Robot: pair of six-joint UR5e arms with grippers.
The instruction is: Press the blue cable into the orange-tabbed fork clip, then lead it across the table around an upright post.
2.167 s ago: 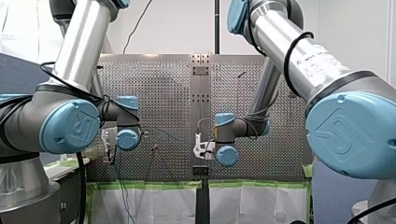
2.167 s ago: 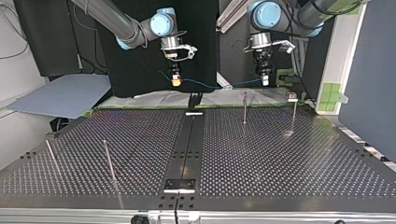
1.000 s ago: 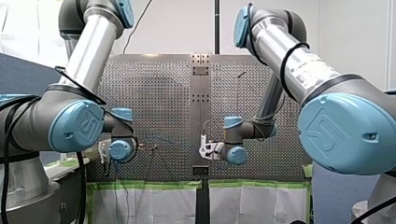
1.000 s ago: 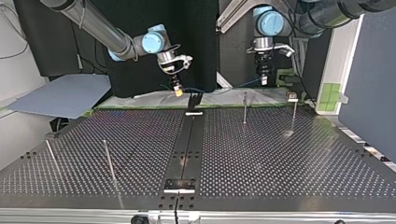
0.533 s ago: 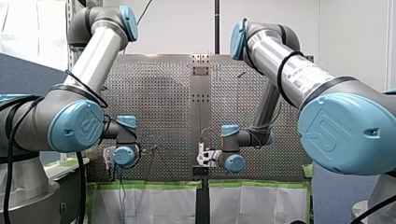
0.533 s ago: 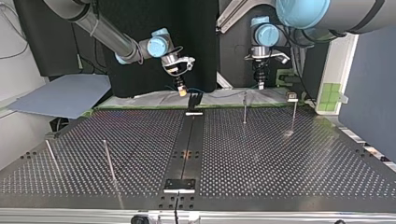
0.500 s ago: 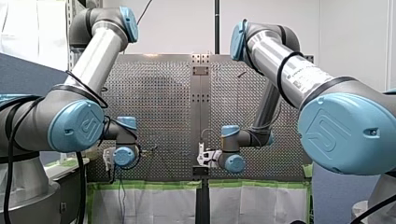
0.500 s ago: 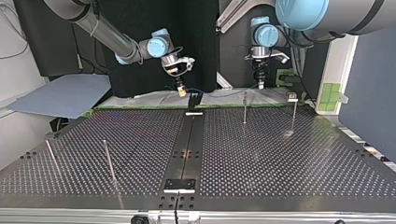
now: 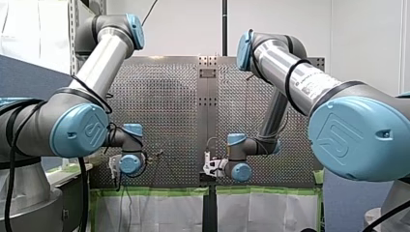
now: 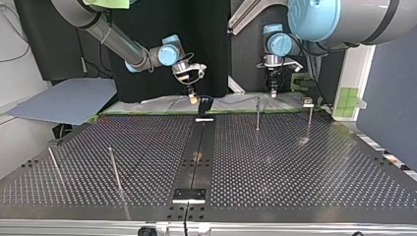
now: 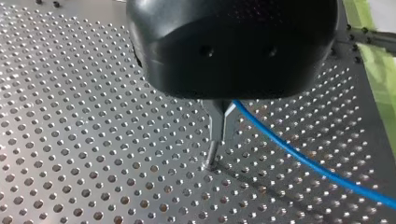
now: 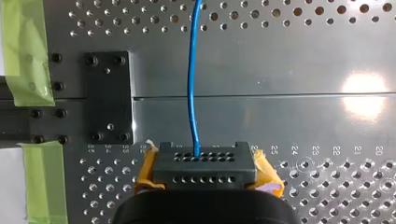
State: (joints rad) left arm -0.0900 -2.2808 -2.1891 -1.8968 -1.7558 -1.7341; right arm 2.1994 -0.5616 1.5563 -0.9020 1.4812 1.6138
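The blue cable (image 12: 192, 84) runs from my right gripper (image 12: 201, 164) out over the table. That gripper is shut on it, with yellow pads (image 12: 267, 173) showing at both sides. In the top view my right gripper (image 10: 193, 98) hangs just beside a black clip (image 10: 204, 104) at the far end of the centre strip; its orange tab does not show. My left gripper (image 11: 217, 139) has thin metal fingers (image 11: 216, 122) shut on the cable (image 11: 299, 154), right above a thin upright post (image 11: 212, 156). Across the table, my left gripper (image 10: 272, 91) sits near the far edge.
Two upright posts (image 10: 257, 113) (image 10: 310, 118) stand at the top view's far right, and two leaning ones (image 10: 114, 169) (image 10: 53, 163) at its near left. A black screwed plate (image 12: 107, 95) and green tape (image 12: 28, 51) lie at the table's edge by my right gripper.
Both grippers have come down toward the table's far edge in the top view. My right gripper has moved to that view's right, up to the black clip. Both grips are unchanged.
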